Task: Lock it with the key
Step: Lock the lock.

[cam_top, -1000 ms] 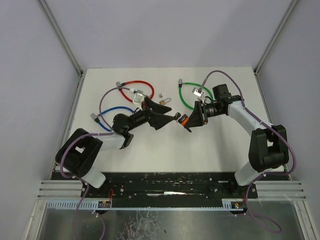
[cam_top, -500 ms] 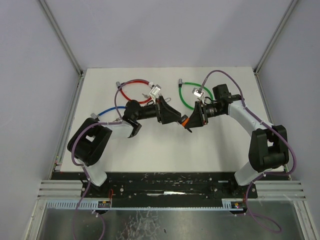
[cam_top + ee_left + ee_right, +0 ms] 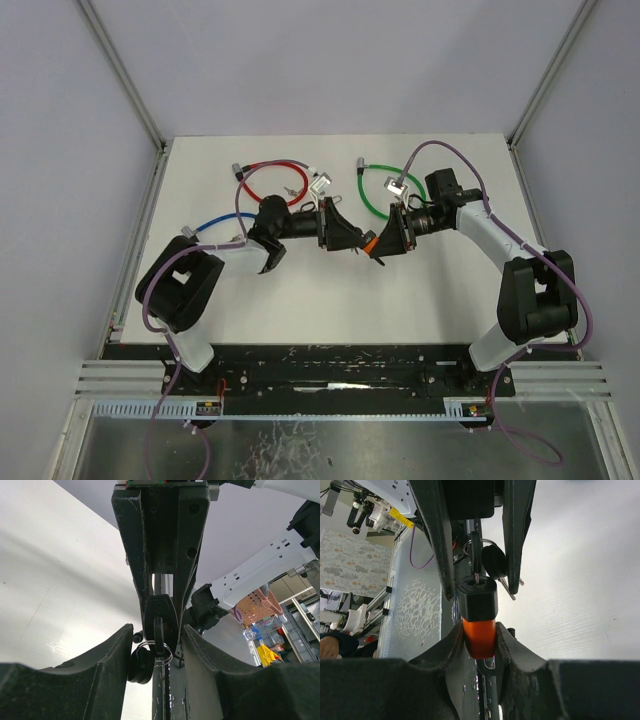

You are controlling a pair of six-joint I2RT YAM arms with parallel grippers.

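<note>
A smooth white table (image 3: 300,300) carried looped red (image 3: 262,168) and green (image 3: 372,172) cable locks. The left gripper (image 3: 352,238) had slid right to meet the right gripper (image 3: 376,243) at mid-frame, both wrists lying level. The right clamped a blocky orange padlock (image 3: 479,630). The left's fingers stood apart either side of the thin key (image 3: 158,632) seated in it.

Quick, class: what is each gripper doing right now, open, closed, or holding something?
Left gripper: open, fingers either side of the key.
Right gripper: closed on the orange padlock.
</note>
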